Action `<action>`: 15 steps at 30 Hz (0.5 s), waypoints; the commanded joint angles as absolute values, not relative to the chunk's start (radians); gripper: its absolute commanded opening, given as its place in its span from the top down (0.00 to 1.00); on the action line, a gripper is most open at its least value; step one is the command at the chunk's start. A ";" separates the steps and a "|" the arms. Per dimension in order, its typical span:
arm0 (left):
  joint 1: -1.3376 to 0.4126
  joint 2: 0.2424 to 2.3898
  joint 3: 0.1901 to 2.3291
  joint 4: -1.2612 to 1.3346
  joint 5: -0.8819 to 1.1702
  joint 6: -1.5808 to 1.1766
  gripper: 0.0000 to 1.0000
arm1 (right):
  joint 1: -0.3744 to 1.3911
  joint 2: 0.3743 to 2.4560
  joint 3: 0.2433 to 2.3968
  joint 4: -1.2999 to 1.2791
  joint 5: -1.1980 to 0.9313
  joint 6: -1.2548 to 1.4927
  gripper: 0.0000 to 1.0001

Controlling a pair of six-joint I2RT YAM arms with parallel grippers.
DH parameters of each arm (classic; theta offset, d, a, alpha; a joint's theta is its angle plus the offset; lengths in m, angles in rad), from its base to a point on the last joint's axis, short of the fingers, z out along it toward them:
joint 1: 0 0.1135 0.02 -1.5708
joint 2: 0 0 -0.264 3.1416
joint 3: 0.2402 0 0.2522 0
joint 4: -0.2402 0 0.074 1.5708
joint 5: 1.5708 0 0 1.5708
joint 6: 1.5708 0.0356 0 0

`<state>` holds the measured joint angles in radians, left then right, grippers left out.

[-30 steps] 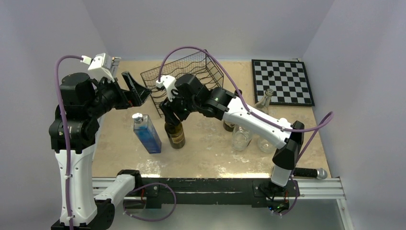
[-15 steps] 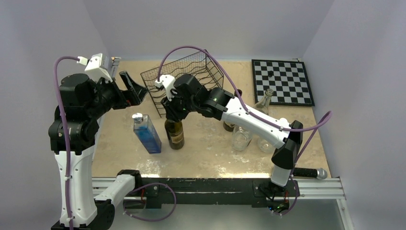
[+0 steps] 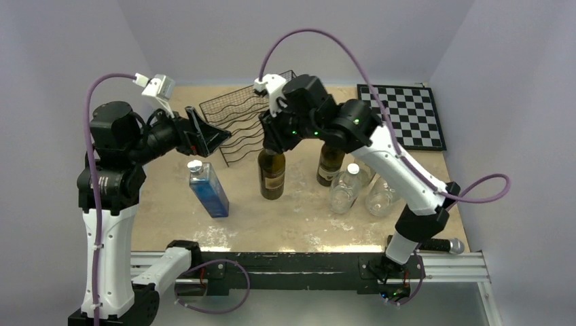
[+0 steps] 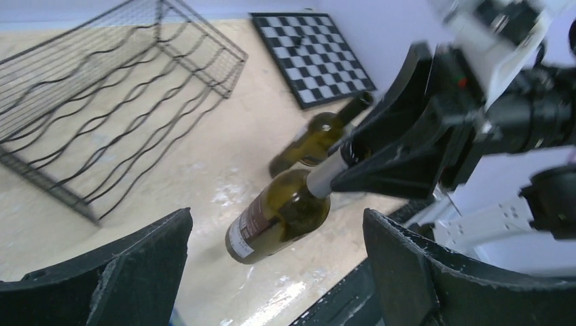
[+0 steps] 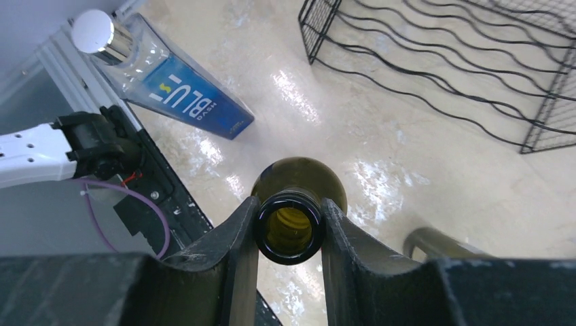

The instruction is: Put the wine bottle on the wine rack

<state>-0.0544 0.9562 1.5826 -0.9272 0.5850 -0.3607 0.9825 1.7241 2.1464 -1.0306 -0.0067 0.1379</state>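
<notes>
- One black wire-mesh wine rack (image 3: 238, 125) with wavy tiers sits at the far side of the table; no bottle lies in it.
- Two dark green glass wine bottles. One, paper-labelled (image 3: 272, 178), is upright just in front of the rack's right end. The other (image 3: 331, 164) is to the right of the rack.
- The right gripper (image 3: 273, 141) has its jaws drawn narrow, clamped on the labelled bottle's neck just below the open mouth. Cannot tell whether the base touches the table.
- The left gripper (image 3: 210, 132) has its jaws spread wide, empty, by the rack's left front corner.
- One flat blue glass bottle (image 3: 208, 191) with a silver cap is in front of the rack's left end.
- Two clear glass bottles (image 3: 344, 189) are made out, right of the rack.
- One black-and-white chessboard (image 3: 404, 115) is well right of the rack.
</notes>
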 commanded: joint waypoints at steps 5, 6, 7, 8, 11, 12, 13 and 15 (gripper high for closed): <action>-0.302 1.026 1.453 -0.566 0.807 -0.427 0.01 | 0.895 1.582 2.425 -1.250 -0.044 0.205 1.00; -0.323 1.037 1.431 -0.530 0.823 -0.434 0.01 | 0.885 1.570 2.434 -1.268 -0.058 0.218 1.00; -0.342 1.043 1.408 -0.487 0.840 -0.441 0.01 | 0.879 1.557 2.438 -1.284 -0.068 0.226 1.00; -0.362 1.051 1.388 -0.448 0.862 -0.447 0.01 | 0.876 1.541 2.437 -1.299 -0.073 0.231 1.00; -0.436 1.082 1.350 -0.354 0.924 -0.448 0.01 | 0.872 1.480 2.402 -1.318 -0.101 0.245 1.00; -0.453 1.095 1.343 -0.331 0.928 -0.452 0.01 | 0.870 1.463 2.387 -1.321 -0.113 0.251 1.00; -0.497 1.114 1.335 -0.298 0.937 -0.456 0.01 | 0.870 1.451 2.381 -1.328 -0.122 0.257 1.00; -0.565 1.130 1.301 -0.232 0.935 -0.462 0.01 | 0.870 1.437 2.382 -1.353 -0.126 0.267 1.00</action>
<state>-0.4637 1.1164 1.3357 -0.4549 0.8604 -0.4381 0.8700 1.4864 2.3768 -1.3659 -0.0593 0.2119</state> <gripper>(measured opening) 0.991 0.350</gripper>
